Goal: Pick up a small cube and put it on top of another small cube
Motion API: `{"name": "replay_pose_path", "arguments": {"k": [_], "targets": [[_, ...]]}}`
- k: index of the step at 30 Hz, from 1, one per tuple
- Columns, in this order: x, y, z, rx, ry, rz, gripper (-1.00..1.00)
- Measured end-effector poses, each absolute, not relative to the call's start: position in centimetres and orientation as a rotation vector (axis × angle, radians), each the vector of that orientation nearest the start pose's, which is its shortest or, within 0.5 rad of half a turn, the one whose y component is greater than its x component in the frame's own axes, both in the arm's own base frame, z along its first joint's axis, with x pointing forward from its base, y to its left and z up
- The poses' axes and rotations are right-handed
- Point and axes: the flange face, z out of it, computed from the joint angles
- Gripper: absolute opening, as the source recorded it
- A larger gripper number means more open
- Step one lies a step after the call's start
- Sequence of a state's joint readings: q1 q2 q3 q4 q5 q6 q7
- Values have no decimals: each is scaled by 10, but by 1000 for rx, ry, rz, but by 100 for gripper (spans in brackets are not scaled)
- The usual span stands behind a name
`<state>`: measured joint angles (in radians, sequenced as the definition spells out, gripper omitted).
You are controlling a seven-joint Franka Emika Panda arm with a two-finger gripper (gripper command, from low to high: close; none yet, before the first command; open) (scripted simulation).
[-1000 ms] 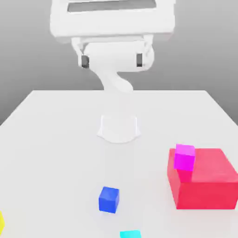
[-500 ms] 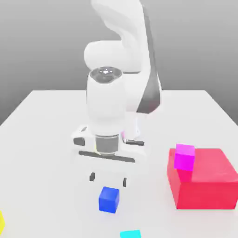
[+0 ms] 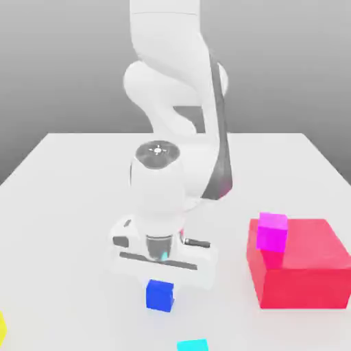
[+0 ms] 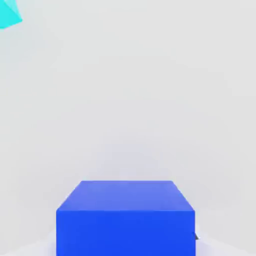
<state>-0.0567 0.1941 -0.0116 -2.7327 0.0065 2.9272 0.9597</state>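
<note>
The small cube (image 3: 160, 297), deep blue with plain faces, sits on the white table toward the front, slightly to the exterior view's left of centre. My gripper (image 3: 161, 280) has come straight down over it, and the white hand covers the cube's top edge. Seen from the hand view, the blue cube (image 4: 125, 217) is very close and sits centred right under the hand, resting on the table.
A big red block (image 3: 305, 267) stands at the exterior view's right with a magenta cube (image 3: 272, 231) against its near-left top corner. A cyan cube (image 3: 192, 345) (image 4: 7, 12) lies at the front edge. A yellow object (image 3: 2, 328) peeks in at the left edge.
The arm swung down from high at the back, and the hand dropped until it is just over the blue cube. The cubes and the red block have not moved.
</note>
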Motion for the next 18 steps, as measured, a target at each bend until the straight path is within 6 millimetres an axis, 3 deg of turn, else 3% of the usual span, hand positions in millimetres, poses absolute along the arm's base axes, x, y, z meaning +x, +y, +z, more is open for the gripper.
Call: {"name": "replay_pose_path", "arguments": {"k": [3, 6, 12, 18], "targets": [[395, -34, 188, -2714, 1583, -1, -100], [420, -68, 199, -2620, 1734, -1, -100], [464, -163, 217, -2367, 2065, 0, -100], [481, -273, 236, -2071, 2360, -1, -100]]}}
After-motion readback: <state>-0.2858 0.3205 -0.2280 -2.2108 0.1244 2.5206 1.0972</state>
